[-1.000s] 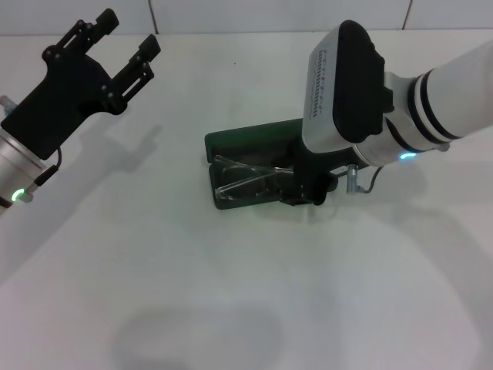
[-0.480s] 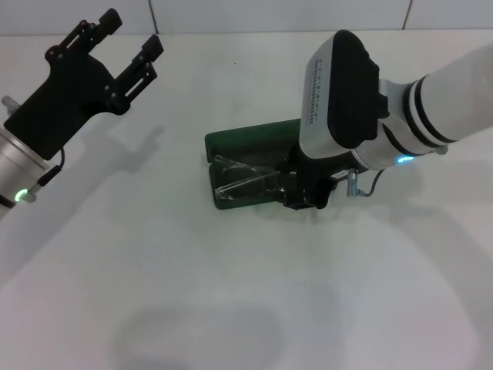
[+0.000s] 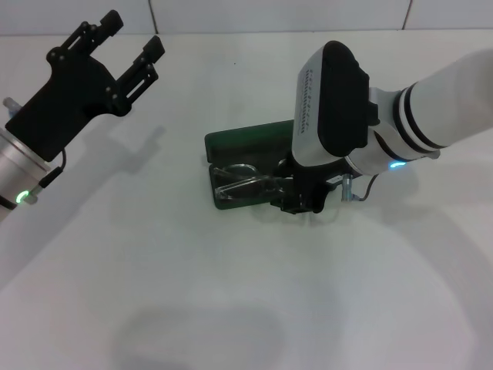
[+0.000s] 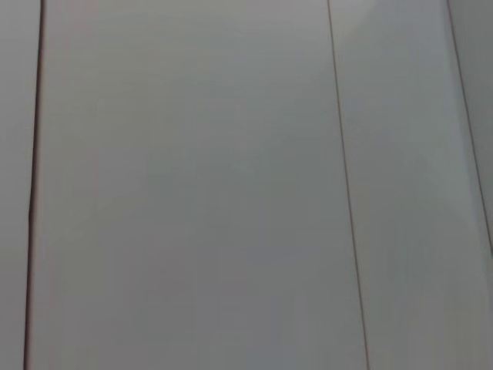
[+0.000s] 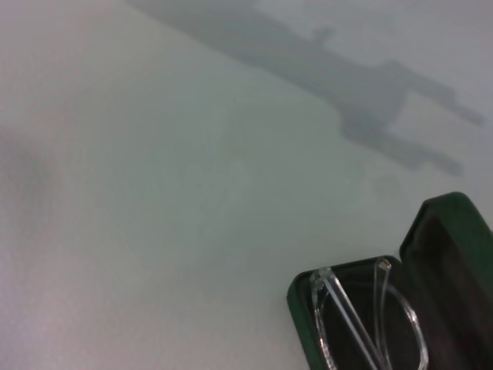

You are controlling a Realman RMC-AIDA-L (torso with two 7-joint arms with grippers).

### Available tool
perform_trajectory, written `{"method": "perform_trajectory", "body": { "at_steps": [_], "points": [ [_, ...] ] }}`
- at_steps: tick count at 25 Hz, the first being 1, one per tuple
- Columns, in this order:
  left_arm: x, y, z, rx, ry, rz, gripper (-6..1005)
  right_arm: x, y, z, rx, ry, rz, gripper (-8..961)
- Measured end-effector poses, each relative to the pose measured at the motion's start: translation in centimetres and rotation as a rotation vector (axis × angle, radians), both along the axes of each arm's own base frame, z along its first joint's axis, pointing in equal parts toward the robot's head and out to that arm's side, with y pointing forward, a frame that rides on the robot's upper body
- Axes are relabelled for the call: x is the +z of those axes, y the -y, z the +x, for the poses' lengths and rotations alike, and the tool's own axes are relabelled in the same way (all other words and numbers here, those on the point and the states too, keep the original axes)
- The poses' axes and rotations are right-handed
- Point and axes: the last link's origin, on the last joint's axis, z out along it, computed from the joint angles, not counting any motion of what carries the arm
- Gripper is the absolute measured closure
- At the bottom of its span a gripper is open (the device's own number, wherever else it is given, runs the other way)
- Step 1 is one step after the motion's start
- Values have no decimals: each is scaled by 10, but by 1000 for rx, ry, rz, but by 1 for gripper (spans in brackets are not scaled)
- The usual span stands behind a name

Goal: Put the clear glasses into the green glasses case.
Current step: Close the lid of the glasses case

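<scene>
Left gripper (image 3: 127,48) raised at far left with fingers spread and holding nothing, one open green glasses case (image 3: 245,146) mid-table with one pair of clear glasses (image 3: 243,182) lying inside, right gripper (image 3: 302,199) at the case's right end, finger state can't tell.

My left arm: raised at far left, forearm angled up and away, black gripper (image 3: 115,50) w/ fingers spread apart, nothing between them. My right arm: enters from right edge, white forearm w/ black bands, wrist bent so cam housing faces up. Right gripper (image 3: 296,199) pointed down near centre, low over surface; fingers mostly hidden under wrist.
</scene>
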Motion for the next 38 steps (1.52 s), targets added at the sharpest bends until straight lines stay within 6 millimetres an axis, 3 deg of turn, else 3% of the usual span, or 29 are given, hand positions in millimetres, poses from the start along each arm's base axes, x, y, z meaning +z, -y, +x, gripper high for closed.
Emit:
{"method": "perform_trajectory", "body": {
  "at_steps": [9, 15, 18, 22, 24, 25, 26, 29, 31, 35, 38],
  "points": [
    [0, 2, -1, 2, 4, 0, 321, 2, 2, -3, 11, -19, 12, 515],
    [0, 5, -4, 9, 6, 0, 321, 36, 26, -1, 35, -151, -42, 515],
    [-1, 5, -4, 12, 8, -8, 321, 57, 38, 16, 30, -294, -111, 514],
    [-2, 4, -4, 15, 6, -17, 321, 94, 40, 68, -23, -552, -58, 514],
    [-3, 3, -4, 18, 6, -24, 321, 113, 41, 95, -59, -694, 30, 514],
    [-5, -1, -3, 30, 4, -43, 321, 128, 43, 123, -110, -853, 152, 514],
    [-5, -1, -3, 30, 4, -43, 321, 128, 43, 123, -110, -853, 152, 514],
    [-15, -13, 3, 56, -15, -123, 321, 141, 52, 154, -139, -1043, 354, 514],
    [-25, -26, 9, 90, -34, -220, 321, 142, 58, 165, -124, -1095, 452, 513],
    [-47, -59, 29, 189, -97, -424, 321, 136, 58, 165, -134, -1105, 456, 513],
    [-62, -72, 42, 236, -172, -502, 322, 132, 57, 164, -142, -1108, 447, 513]
  ]
}}
